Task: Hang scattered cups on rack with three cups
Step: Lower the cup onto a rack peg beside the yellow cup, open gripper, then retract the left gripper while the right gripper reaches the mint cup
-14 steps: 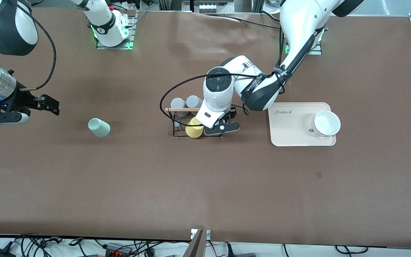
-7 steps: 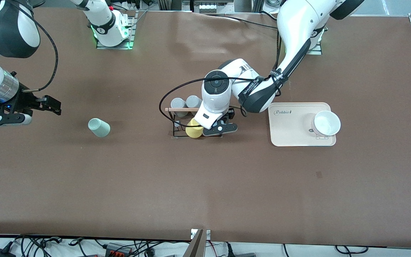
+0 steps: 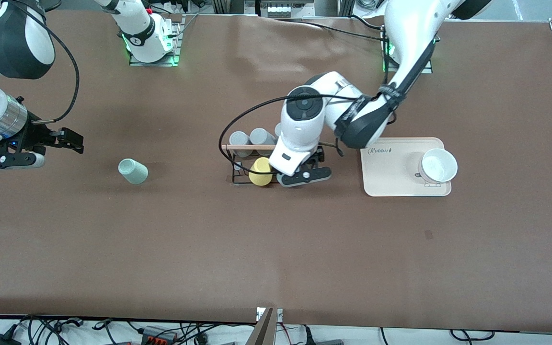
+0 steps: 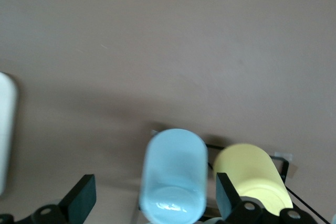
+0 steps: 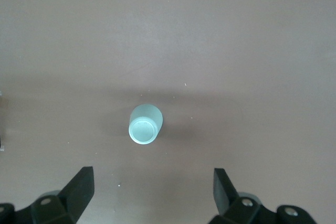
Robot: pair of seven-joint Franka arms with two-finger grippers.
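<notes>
The left gripper (image 3: 303, 168) was low over the rack (image 3: 252, 165), at the end of it toward the left arm's end of the table. Its fingers (image 4: 79, 199) stood wide apart, and the blue cup (image 4: 174, 176) sat between them without touching either one. This cup was just beside the yellow cup (image 3: 259, 172) on the rack; in the front view the arm hid it. Three grey cups (image 3: 249, 140) were on the rack too, farther from the front camera than the yellow one.

The mint cup (image 3: 132, 171) stood on the table (image 3: 276, 249), well apart from the rack, toward the right arm's end. The right gripper (image 3: 67, 141) hung in the air near it with its fingers (image 5: 77, 190) open and empty. A tray (image 3: 391, 177) with a white bowl (image 3: 437, 165) lay toward the left arm's end of the table.
</notes>
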